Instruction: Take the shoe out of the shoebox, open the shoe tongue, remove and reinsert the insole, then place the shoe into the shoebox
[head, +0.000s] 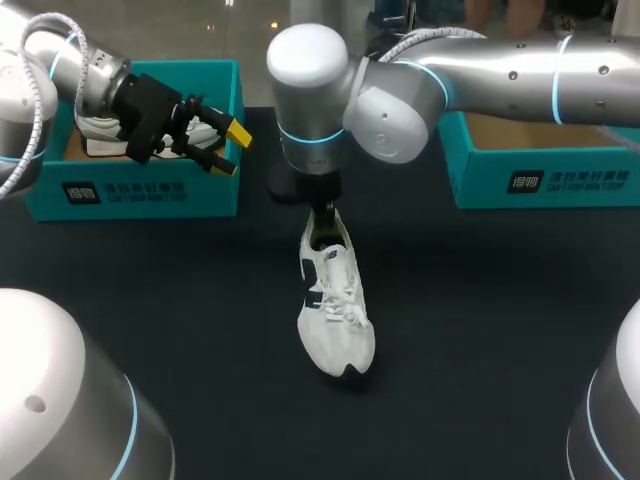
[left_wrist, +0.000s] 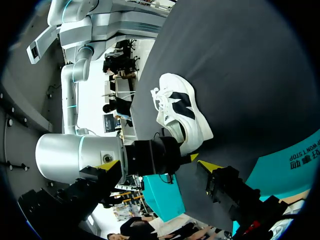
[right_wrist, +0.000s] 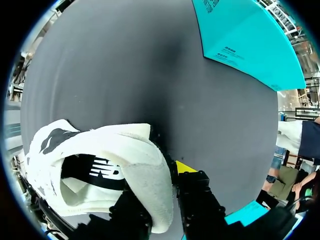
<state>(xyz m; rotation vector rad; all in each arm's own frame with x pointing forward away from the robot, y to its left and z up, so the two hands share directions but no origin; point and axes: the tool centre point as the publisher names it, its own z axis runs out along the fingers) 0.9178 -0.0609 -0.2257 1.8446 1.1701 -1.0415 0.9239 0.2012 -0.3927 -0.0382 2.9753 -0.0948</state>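
Dark matte table (head: 480, 300); right gripper (right_wrist: 161, 192) pinches padded heel of white knit shoe (head: 335, 310); left gripper (head: 230, 150) splayed.

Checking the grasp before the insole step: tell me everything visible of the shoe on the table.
The shoe is a white fabric-looking sneaker with white laces, a black side mark and dark patches at the sole's toe. It sits on the dark table, toe toward the near edge. The right gripper has its jaws closed on the heel collar.
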